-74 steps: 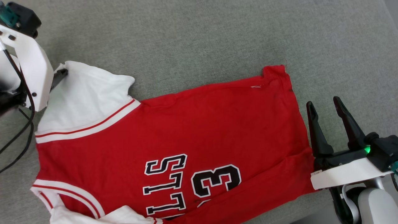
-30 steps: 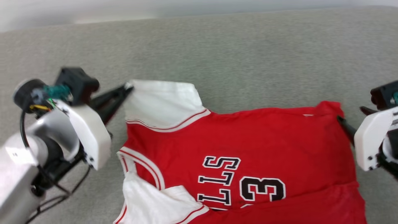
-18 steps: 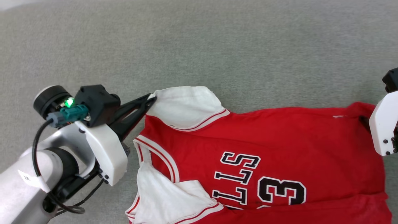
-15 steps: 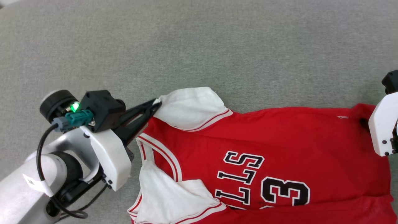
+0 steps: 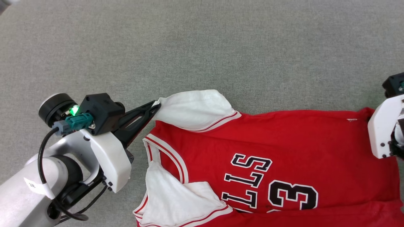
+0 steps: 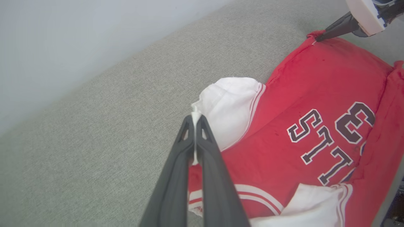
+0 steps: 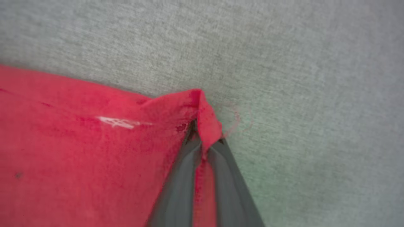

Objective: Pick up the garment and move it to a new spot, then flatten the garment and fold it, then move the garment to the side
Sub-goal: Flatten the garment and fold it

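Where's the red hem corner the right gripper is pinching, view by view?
Head view: hem corner, far right, top edge of the garment.
Left wrist view: top right, at the right gripper.
Right wrist view: centre.
Shared landmark: small white mark beside it.

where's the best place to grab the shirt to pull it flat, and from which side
By its two far corners, one from each end. The shirt lies sideways, so the white sleeve tip points at the left gripper and the red hem corner at the right gripper. Both are thin loose edges, easy to pinch; the left gripper is shut on its corner and the right gripper is still closing on the other.
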Controlling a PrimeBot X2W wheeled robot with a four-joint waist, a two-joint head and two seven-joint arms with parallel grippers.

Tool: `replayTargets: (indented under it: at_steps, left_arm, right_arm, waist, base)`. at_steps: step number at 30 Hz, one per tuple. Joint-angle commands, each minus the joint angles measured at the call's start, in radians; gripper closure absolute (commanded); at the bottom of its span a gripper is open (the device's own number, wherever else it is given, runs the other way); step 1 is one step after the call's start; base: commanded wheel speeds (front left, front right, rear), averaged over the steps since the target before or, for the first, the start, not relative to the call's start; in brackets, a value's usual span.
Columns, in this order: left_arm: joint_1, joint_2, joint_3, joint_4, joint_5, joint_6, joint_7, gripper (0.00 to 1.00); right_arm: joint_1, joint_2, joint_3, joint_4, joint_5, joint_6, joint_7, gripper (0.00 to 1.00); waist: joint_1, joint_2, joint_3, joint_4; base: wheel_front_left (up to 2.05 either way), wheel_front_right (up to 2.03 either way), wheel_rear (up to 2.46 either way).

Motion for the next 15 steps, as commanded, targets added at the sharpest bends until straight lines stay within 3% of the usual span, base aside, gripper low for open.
replayTargets:
  at_steps: [1, 8, 15]
  left_arm:
    - [0.017, 0.004, 0.0, 0.006, 0.001, 0.005, -0.006, 1.0]
    - [0.07, 0.017, 0.005, 0.027, -0.012, 0.041, -0.025, 1.0]
    - [0.158, 0.04, 0.02, 0.015, -0.051, 0.09, -0.053, 1.0]
  right_arm:
    - [0.045, 0.02, 0.033, 0.058, -0.003, 0.002, -0.01, 1.0]
    - [0.03, 0.003, -0.011, 0.038, 0.002, 0.001, -0.123, 1.0]
    - [0.133, -0.004, -0.076, -0.04, 0.044, 0.001, -0.187, 1.0]
  waist:
    - [0.0002, 0.0, -0.016, -0.005]
    - [0.0002, 0.0, -0.099, -0.026]
    - [0.0002, 0.0, -0.199, -0.032]
  base:
    - [0.0, 0.0, 0.0]
    - [0.0, 0.0, 0.0]
    - [0.0, 0.0, 0.0]
